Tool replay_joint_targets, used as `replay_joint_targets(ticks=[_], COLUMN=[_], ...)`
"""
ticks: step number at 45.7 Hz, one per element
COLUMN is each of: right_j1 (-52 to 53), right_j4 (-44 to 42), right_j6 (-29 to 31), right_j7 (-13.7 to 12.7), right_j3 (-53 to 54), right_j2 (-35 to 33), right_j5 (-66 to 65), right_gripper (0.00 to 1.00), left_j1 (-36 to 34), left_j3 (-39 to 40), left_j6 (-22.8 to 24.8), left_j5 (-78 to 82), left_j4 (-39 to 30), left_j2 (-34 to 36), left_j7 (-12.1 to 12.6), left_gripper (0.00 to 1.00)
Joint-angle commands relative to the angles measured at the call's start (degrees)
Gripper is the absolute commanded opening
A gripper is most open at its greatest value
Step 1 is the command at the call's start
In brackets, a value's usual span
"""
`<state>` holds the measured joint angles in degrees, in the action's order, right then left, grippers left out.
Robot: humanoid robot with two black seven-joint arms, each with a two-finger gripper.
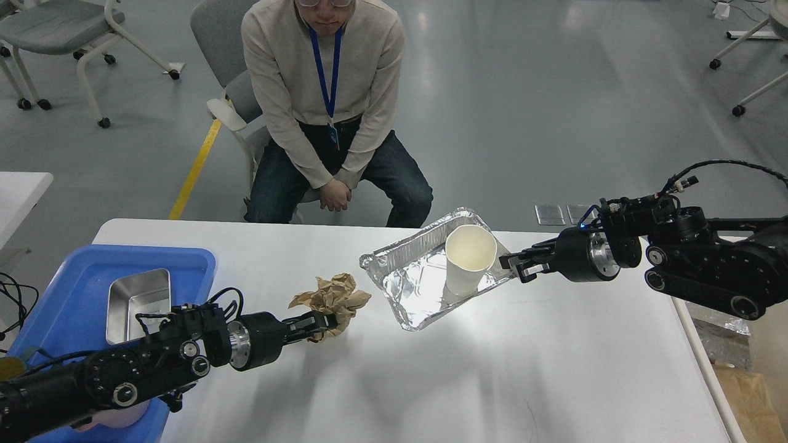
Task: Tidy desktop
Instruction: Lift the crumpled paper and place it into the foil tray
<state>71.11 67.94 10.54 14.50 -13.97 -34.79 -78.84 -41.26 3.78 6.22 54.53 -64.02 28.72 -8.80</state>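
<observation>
- The desktop point(431, 369), white with rounded corners, fills the lower middle of the frame, from near the left edge to short of the right edge.
- Left gripper point(323, 324), lower left of centre: its fingers are closed on the lower edge of a crumpled brown paper wad point(332, 298) that is held above the desktop.
- Right gripper point(516, 263), right of centre: its fingers pinch the right rim of a foil tray point(406, 289).
- A white paper cup point(469, 258) stands upright inside the foil tray, near the tray's right side. No print shows on it.
- A blue plastic tray point(74, 289) lies at the lower left, with a small metal pan point(138, 301) inside.
- A person point(326, 104) sits behind the desktop, upper centre, hands clasped, wearing a blue lanyard point(326, 67); the badge on it is too small to read.
- No brand or legible writing is visible anywhere.
</observation>
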Motion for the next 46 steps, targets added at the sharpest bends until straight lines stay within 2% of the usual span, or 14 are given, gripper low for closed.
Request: replay_joint_targets(ticks=[1,13,22,26,37,46], right_j1=[0.00,0.00,0.09,0.09,0.00,0.09], right_j4=[0.00,0.00,0.00,0.00,0.00,0.00], right_j6=[0.01,0.01,0.01,0.01,0.01,0.09], right_j7=[0.00,0.00,0.00,0.00,0.00,0.00], right_j3=[0.00,-0.09,-0.27,-0.35,-0.36,-0.44], right_j2=[0.07,0.07,0.08,-0.01,-0.01,0.25], right_j5=[0.00,0.00,0.09,0.08,0.00,0.08], right_gripper=[0.00,0.00,0.00,0.00,0.00,0.00], left_j1=[-0.66,-2.50,-7.07,-10.58,-18.67,-21.40], left_j3=[0.09,0.53,0.53,0.62,0.62,0.44], left_j6=[-0.07,0.20,1.07,3.79,7.23,7.23], left_j5=[0.32,0.49,0.49,0.49,0.49,0.49], left_j4=[-7.07,-21.14,-26.41,-27.82,-28.70,-29.14], left_j2=[8.44,28.22,36.75,39.47,40.97,33.78], left_j7=[0.01,-0.43,-0.43,-0.43,-0.35,0.18], left_gripper=[0.00,0.00,0.00,0.00,0.00,0.00])
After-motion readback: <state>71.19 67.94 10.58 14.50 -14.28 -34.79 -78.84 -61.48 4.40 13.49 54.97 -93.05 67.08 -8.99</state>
